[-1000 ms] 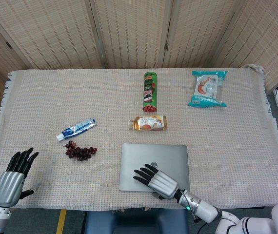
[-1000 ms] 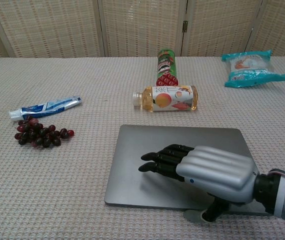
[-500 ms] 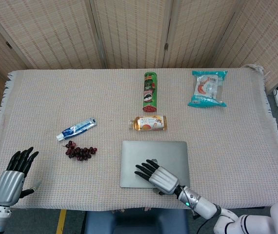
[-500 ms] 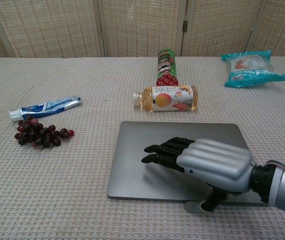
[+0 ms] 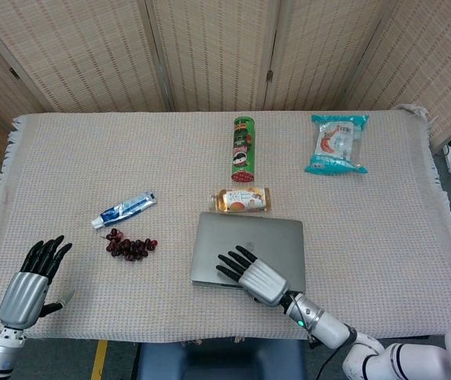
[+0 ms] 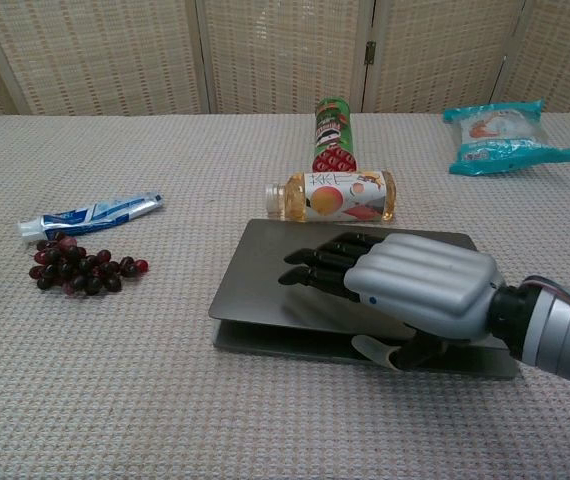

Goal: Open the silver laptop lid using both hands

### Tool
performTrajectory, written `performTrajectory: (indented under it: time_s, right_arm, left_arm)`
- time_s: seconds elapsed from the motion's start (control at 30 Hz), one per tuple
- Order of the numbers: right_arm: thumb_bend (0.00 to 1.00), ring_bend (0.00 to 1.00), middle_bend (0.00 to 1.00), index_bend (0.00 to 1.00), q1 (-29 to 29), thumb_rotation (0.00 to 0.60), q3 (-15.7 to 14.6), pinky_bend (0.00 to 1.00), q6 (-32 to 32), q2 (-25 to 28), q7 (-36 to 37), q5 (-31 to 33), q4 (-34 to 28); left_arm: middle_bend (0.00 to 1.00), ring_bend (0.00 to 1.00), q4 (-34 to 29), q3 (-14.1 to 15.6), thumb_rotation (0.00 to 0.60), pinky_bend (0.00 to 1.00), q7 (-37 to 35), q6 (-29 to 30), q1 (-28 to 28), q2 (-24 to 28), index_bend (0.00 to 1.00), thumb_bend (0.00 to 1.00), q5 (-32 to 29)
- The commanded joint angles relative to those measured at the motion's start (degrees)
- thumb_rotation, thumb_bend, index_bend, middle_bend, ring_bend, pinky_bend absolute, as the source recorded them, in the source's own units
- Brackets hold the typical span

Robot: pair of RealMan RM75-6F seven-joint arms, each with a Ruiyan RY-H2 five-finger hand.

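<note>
The silver laptop (image 5: 277, 237) lies near the table's front edge, its lid (image 6: 265, 270) raised a little at the front so a dark gap shows above the base. My right hand (image 5: 253, 277) holds the lid's front edge, fingers spread flat on top (image 6: 330, 265) and thumb tucked under the edge. My left hand (image 5: 29, 283) hovers open at the table's front left corner, far from the laptop; only the head view shows it.
A juice bottle (image 5: 244, 200) lies just behind the laptop's rear edge, with a green chips can (image 5: 244, 149) beyond it. Left of the laptop lie grapes (image 5: 130, 246) and a toothpaste tube (image 5: 124, 209). A teal snack bag (image 5: 337, 143) sits far right.
The lid's front edge has come up off the base, with my right hand rising on it. The left hand has edged slightly forward and inward.
</note>
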Motion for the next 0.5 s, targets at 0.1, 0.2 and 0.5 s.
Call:
performTrajectory:
  time_s: [0.1,0.2,0.5]
  right_arm:
    - [0.58,0.0,0.0,0.0,1.09,0.6,2.9,0.0,-1.09,1.85,-7.89,4.35,-4.36]
    - [0.6,0.0,0.0,0.0,1.5,0.6,4.06,0.0,-1.24,2.68,-11.42,6.59,-6.29]
    - [0.6,0.0,0.0,0.0,2.31,0.6,5.54,0.0,-0.32,3.73,-17.83,11.47,-9.88]
  left_arm:
    - [0.03,0.0,3.55,1.03,0.6,0.0,-2.38,-0.8,-1.76,-2.38,0.07,0.33,2.84]
    - [0.05,0.01,5.49,2.04,0.6,0.0,-3.24,-1.93,-3.21,-3.9,0.08,0.33,5.02]
    - [0.08,0.04,7.46,5.05,0.6,0.0,-3.94,-10.08,-11.19,-8.09,0.11,0.53,12.2]
